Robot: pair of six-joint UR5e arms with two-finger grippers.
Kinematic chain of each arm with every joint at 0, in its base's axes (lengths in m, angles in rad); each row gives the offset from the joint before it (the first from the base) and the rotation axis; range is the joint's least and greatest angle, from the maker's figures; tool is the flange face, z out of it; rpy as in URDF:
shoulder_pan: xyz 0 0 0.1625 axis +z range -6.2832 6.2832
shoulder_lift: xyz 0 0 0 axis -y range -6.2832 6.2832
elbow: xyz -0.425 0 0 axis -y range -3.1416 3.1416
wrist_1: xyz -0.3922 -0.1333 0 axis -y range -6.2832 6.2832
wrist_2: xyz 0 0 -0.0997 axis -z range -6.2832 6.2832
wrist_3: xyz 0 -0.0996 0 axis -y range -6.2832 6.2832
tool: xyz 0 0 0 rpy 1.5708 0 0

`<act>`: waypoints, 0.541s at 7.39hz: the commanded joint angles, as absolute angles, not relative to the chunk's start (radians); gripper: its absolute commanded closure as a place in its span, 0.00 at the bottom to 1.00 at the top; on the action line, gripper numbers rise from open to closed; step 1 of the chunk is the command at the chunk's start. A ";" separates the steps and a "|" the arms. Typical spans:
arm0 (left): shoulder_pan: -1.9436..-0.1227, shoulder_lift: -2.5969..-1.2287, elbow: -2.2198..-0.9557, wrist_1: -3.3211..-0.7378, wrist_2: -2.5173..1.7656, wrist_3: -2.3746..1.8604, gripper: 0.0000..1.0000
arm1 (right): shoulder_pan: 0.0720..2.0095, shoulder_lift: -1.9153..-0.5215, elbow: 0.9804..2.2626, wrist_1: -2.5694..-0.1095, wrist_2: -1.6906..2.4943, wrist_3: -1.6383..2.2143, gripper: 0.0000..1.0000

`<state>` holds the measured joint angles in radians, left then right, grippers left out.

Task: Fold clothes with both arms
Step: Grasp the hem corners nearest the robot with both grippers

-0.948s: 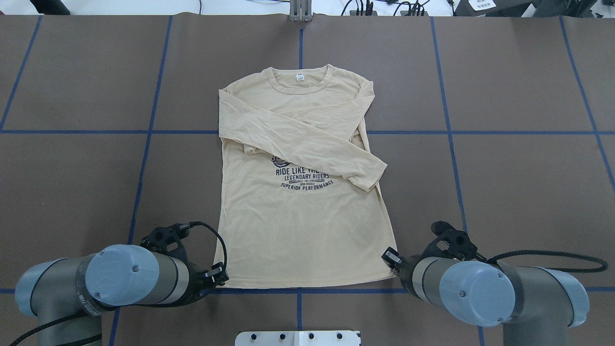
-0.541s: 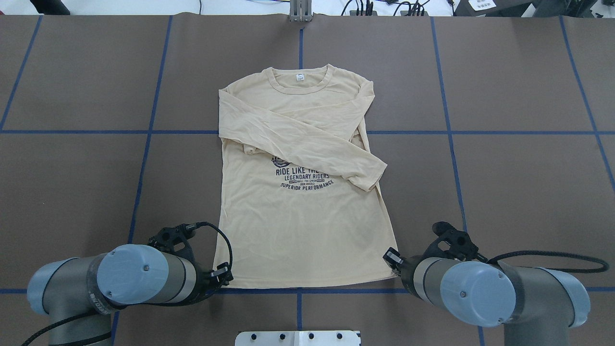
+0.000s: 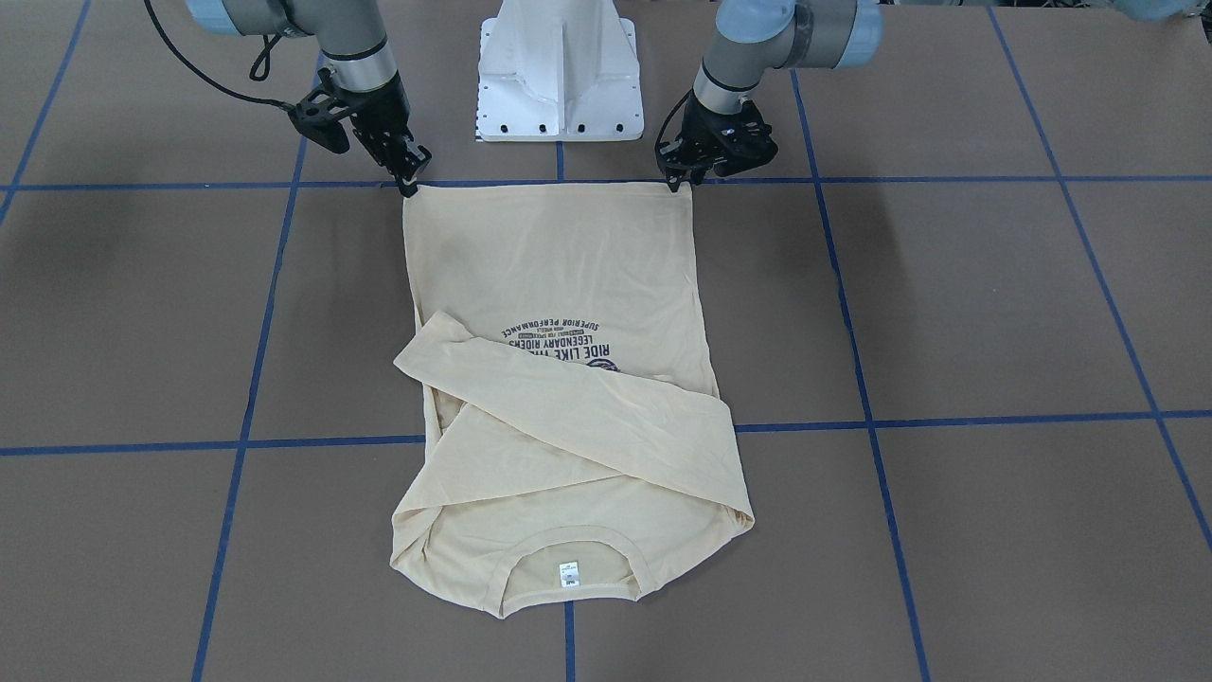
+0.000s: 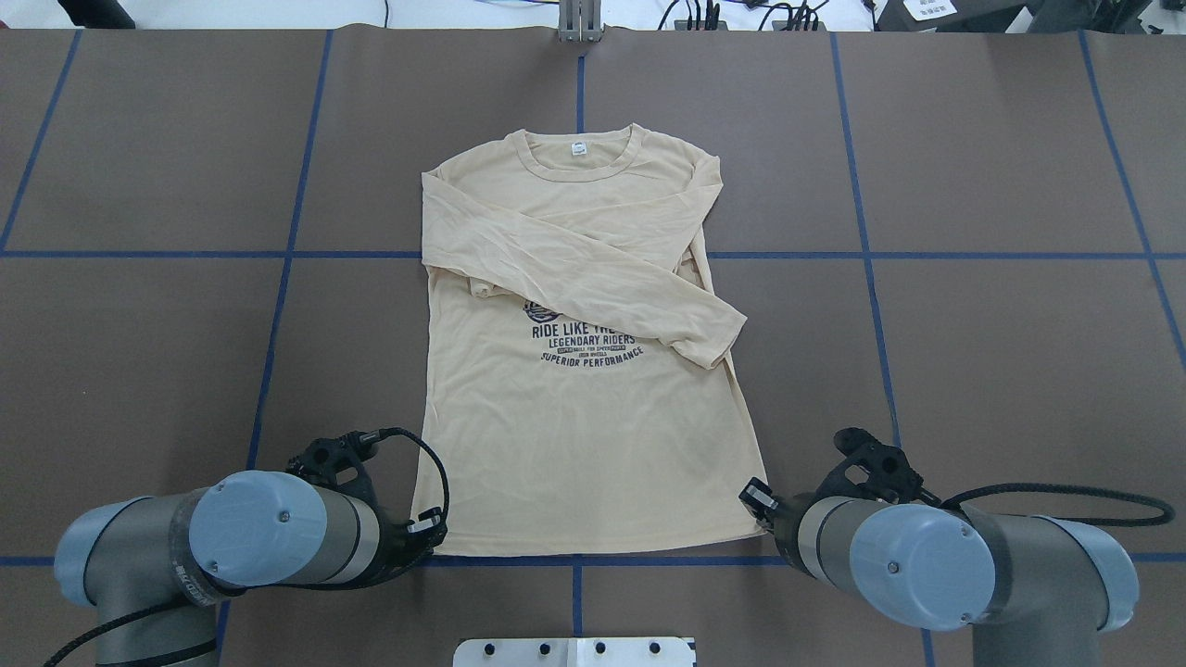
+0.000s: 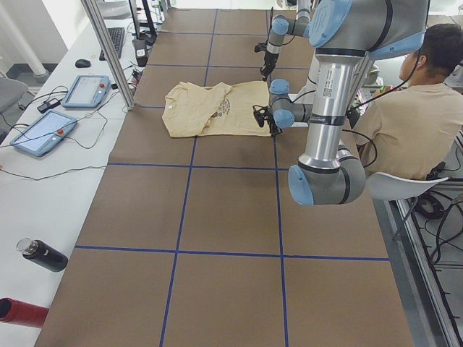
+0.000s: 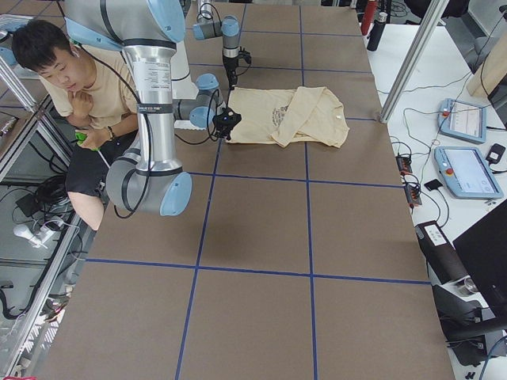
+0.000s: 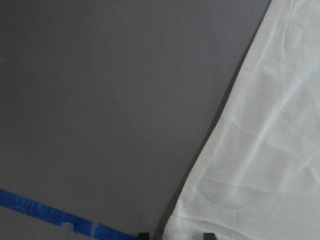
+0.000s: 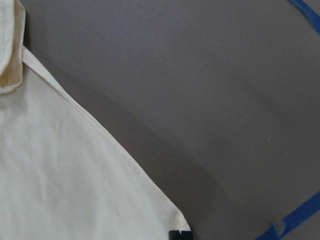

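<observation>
Lying flat and print up, the cream T-shirt (image 4: pixel 574 445) is spread mid-table, sleeves crossed over its chest, collar turned away from the robot. One hem corner is pinched by the right gripper (image 3: pixel 409 182), fingers pressed together. The other corner is straddled by the left gripper (image 7: pixel 175 235), fingers spread. The brown table (image 4: pixel 1001 352) is crossed by blue tape lines.

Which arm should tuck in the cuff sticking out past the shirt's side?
Right, probably. The cuff overhangs the shirt's edge on the right gripper's side; the left gripper sits at the opposite hem corner and would have to cross the shirt.
</observation>
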<state>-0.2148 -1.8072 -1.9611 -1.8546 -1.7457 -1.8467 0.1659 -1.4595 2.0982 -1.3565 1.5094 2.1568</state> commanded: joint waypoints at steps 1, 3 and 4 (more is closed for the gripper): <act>-0.215 -1.807 -1.967 -1.855 -1.749 -1.853 1.00 | 0.167 -1.459 2.102 -1.358 1.508 2.157 1.00; -0.227 -1.790 -2.070 -1.844 -1.752 -1.853 1.00 | 0.169 -1.482 2.155 -1.358 1.509 2.157 1.00; -0.229 -1.773 -2.144 -1.813 -1.753 -1.853 1.00 | 0.170 -1.517 2.216 -1.359 1.509 2.157 1.00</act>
<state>-0.2245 -1.7913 -2.0605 -1.8395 -1.7517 -1.8528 0.1689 -1.4820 2.1530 -1.3578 1.5093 2.1568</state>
